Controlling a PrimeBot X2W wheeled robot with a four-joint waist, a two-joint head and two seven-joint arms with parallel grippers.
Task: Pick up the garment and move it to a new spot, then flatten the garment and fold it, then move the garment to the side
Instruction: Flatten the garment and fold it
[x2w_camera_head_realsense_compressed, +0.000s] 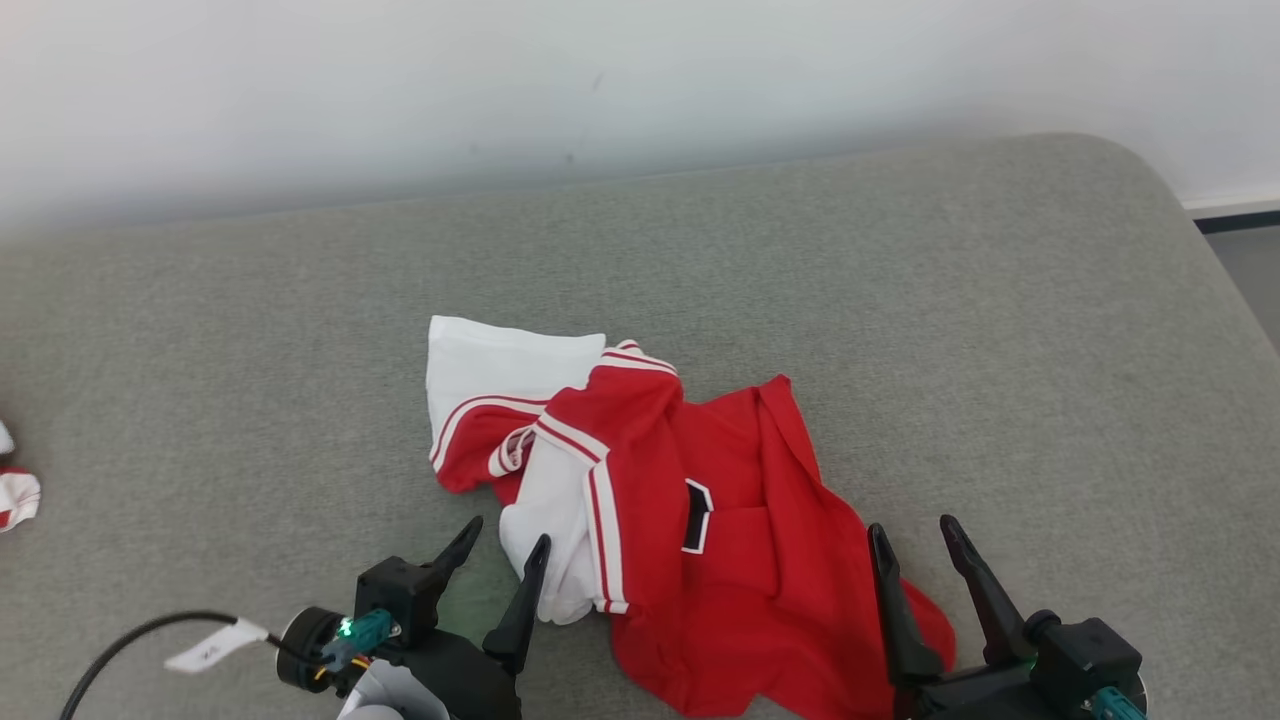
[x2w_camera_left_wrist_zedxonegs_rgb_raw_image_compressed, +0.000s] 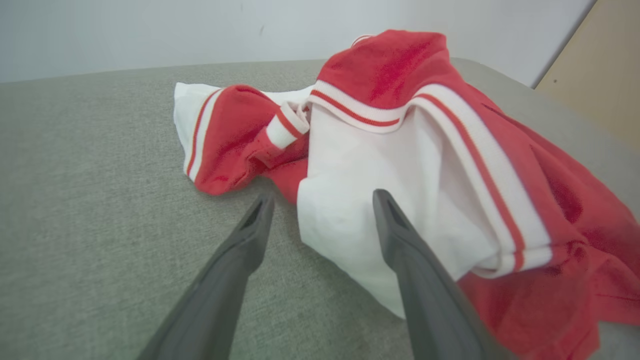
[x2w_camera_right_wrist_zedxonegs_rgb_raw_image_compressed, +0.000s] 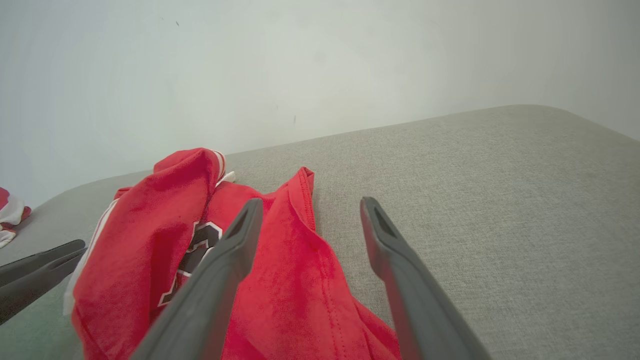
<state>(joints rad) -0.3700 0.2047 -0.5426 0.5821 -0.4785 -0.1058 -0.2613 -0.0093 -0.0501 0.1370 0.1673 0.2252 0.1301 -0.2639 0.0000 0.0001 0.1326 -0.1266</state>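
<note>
The garment (x2w_camera_head_realsense_compressed: 700, 500) lies crumpled in a heap on the grey cushion (x2w_camera_head_realsense_compressed: 1000, 300). It is a red jersey with white panels and red-and-white striped trim. Its white parts bunch on its left side (x2w_camera_left_wrist_zedxonegs_rgb_raw_image_compressed: 400, 150) and its red body spreads to its right (x2w_camera_right_wrist_zedxonegs_rgb_raw_image_compressed: 280, 280). A black, white-edged patch (x2w_camera_head_realsense_compressed: 697, 515) shows on the red front, half hidden in a fold.

My left gripper (x2w_camera_head_realsense_compressed: 508, 535) sits at the garment's near left corner with its fingers spread wide and nothing between them. In the left wrist view that gripper (x2w_camera_left_wrist_zedxonegs_rgb_raw_image_compressed: 322, 200) has one finger over bare cushion just left of the garment and the other over the white panel. I cannot tell whether that finger touches the cloth.

My right gripper (x2w_camera_head_realsense_compressed: 913, 527) is at the garment's near right corner, fingers likewise wide apart and holding nothing. In the right wrist view that gripper (x2w_camera_right_wrist_zedxonegs_rgb_raw_image_compressed: 311, 202) has its left finger above the red fabric and its right finger above the cushion just beside the garment's edge.

Well to the left of the garment lies another small piece of red-and-white cloth (x2w_camera_head_realsense_compressed: 15, 490). A black cable (x2w_camera_head_realsense_compressed: 130, 635) with a white tag (x2w_camera_head_realsense_compressed: 215, 645) runs off to the left of my left gripper. Beyond the garment stands a pale wall (x2w_camera_head_realsense_compressed: 600, 80).
</note>
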